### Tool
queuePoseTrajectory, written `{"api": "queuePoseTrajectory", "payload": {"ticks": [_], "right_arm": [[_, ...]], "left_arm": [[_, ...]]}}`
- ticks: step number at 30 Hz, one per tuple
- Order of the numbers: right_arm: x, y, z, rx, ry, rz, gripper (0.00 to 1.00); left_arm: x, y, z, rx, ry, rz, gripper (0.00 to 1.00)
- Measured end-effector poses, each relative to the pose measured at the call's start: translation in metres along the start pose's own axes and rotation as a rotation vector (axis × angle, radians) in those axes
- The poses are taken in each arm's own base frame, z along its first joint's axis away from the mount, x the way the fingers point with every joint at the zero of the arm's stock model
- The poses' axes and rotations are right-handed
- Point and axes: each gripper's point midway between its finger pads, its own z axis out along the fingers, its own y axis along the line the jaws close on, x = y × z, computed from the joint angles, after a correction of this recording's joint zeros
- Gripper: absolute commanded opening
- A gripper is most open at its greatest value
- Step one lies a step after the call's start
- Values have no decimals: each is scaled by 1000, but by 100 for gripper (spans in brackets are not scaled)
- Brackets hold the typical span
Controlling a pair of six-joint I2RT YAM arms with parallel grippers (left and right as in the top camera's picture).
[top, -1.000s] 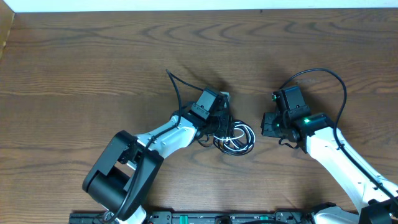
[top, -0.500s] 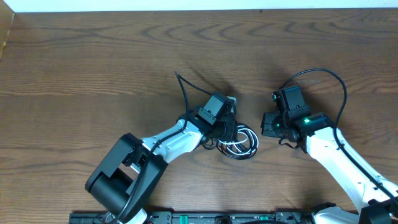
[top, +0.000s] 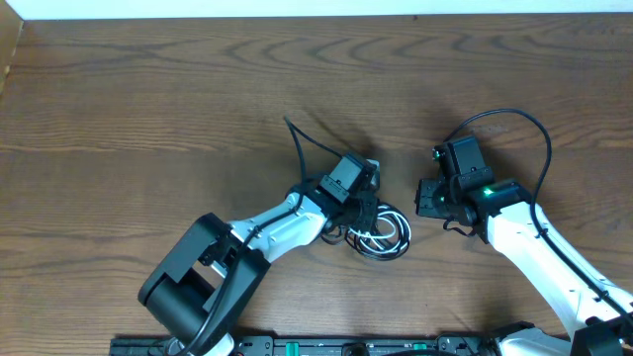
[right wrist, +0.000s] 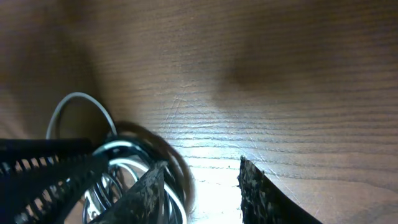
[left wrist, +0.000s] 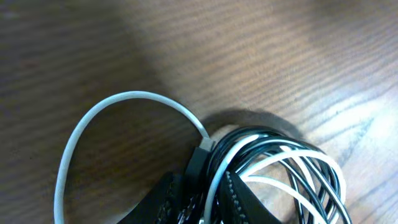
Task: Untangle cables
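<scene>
Left gripper (top: 366, 206) edged toward the right gripper (right wrist: 200, 186), now pinching the cable coil (top: 384, 229); next, that part-open, empty gripper should take a loop.

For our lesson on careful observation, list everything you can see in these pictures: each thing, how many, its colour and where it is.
table: one, brown wood, under everything
white cable: one, white, coiled mid-table, one loop sticking out
black cable: one, black, coiled together with the white one
arm wires: two, thick black, one arching off each arm
left gripper: one, black, fingers either side of the coil's strands
right gripper: one, black, open and empty, right of the coil
</scene>
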Motion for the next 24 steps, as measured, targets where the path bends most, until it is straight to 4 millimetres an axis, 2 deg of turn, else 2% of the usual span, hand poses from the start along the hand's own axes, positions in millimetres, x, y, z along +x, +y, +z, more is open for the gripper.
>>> {"api": "queuePoseTrajectory", "payload": {"ticks": [2,11,21,24], "right_arm": [[0,0,0,0,0,0,36],[0,3,0,-14,-1,-34,39],[6,18,-1,-110,22,-332,45],[12,33,-4,-205,32,-440,46]], "left_arm": [[3,-4,1,4,6,3,8],[-2,-4,-5,16,-2,-5,7],[-10,-14,-49,93,-22,20,7],[-14,-17,-59,120,-35,39,7]]}}
